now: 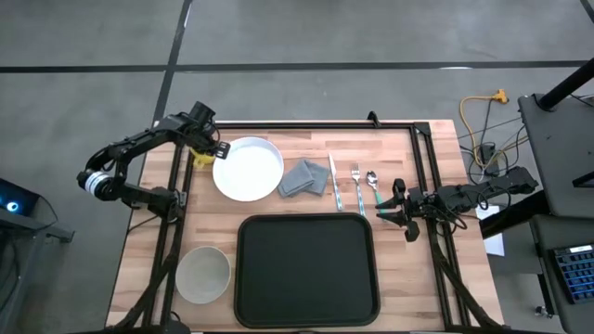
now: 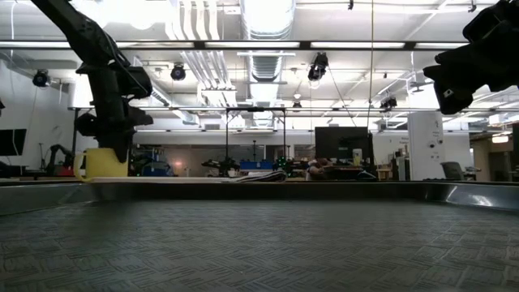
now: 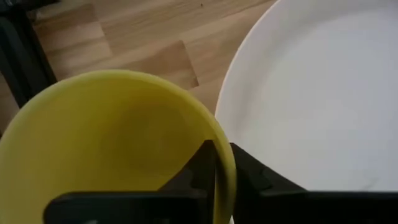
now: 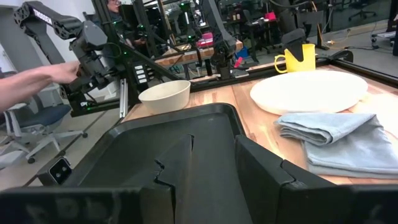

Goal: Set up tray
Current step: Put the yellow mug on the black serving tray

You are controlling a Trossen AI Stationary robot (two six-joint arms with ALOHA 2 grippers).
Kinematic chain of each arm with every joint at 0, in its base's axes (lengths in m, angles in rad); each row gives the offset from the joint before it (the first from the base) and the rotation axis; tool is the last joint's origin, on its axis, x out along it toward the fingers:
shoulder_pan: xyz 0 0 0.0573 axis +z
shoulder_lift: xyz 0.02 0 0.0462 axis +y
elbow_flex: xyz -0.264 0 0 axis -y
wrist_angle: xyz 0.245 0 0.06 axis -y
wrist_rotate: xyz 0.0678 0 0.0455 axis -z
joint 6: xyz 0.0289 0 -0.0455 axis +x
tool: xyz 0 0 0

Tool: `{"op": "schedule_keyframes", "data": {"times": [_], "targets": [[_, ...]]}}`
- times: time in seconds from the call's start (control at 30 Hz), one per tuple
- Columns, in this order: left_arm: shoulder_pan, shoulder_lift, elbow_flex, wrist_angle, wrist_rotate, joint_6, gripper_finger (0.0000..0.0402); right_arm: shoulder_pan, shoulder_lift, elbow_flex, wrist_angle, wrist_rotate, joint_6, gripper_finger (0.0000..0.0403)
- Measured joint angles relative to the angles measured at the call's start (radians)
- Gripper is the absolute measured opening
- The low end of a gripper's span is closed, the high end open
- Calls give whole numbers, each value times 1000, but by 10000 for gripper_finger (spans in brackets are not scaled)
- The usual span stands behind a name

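The left end effector (image 1: 206, 148) is pinching the yellow mug's (image 3: 118, 143) rim at the bench's (image 1: 418, 269) far left edge, beside the white plate (image 1: 248, 168); the right end effector (image 1: 397, 209), part open and empty, is hanging by the tray (image 1: 306, 269).

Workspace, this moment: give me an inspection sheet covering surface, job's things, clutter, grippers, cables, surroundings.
Surface: wooden table, dark frame.
Job's things: black tray at the near edge, nothing on it; white plate, yellow mug, grey cloth, knife, fork, spoon, pale bowl.
Clutter: none.
Grippers: left gripper shut on the yellow mug's rim; right gripper open beside the spoon, holding nothing.
Cables: yellow cable on the floor.
Surroundings: a person's hand beyond the table.
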Motion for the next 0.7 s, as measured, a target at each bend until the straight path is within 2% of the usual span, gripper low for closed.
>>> {"op": "schedule_keyframes", "data": {"times": [0.23, 0.5, 0.7], "targets": [[0, -31, 0, 3, 11, 3, 2, 0, 0, 0, 0, 0, 0, 112], [0, -121, 0, -4, 10, 14, 1, 0, 0, 0, 0, 0, 0, 112], [-10, -196, 0, -93, 6, 37, 1, 0, 0, 0, 0, 0, 0, 112]]}}
